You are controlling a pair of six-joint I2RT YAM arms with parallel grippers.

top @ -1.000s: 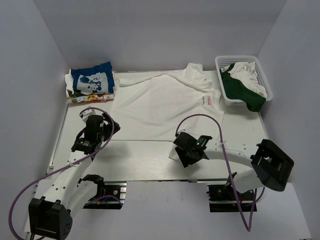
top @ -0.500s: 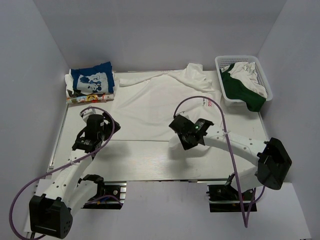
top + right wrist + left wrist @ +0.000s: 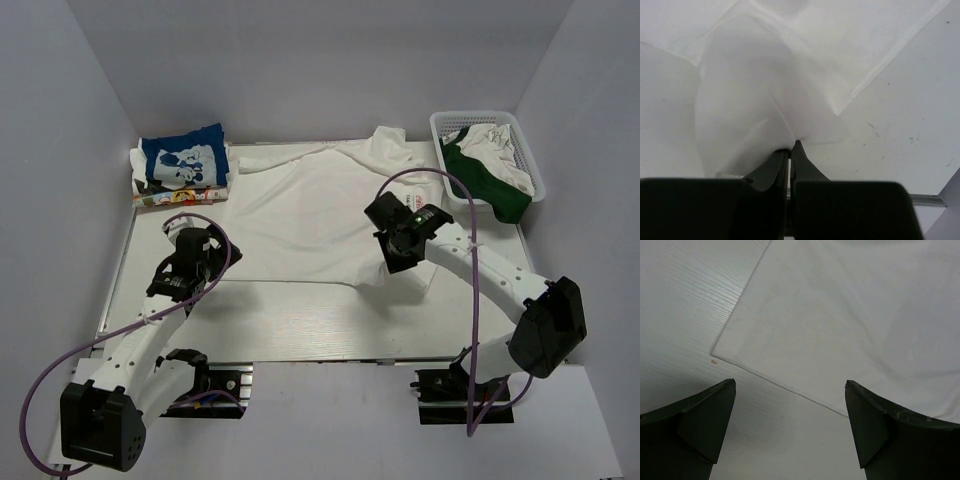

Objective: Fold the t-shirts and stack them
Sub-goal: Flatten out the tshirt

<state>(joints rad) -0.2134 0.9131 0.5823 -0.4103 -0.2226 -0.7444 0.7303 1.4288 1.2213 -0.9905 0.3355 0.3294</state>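
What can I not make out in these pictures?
Top view: the tips of the right pincer, hidden under its own wrist; its wrist view shows it shut on the white t-shirt.
Top view: what lies under the blue t-shirt; only thin edges show.
Top view: how many garments the basket holds; heaped and too small.
Left wrist view: the rest of the white t-shirt, cut off by the frame edges.

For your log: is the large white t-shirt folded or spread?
Spread: the white t-shirt lies flat, one corner pinched by the right end effector.
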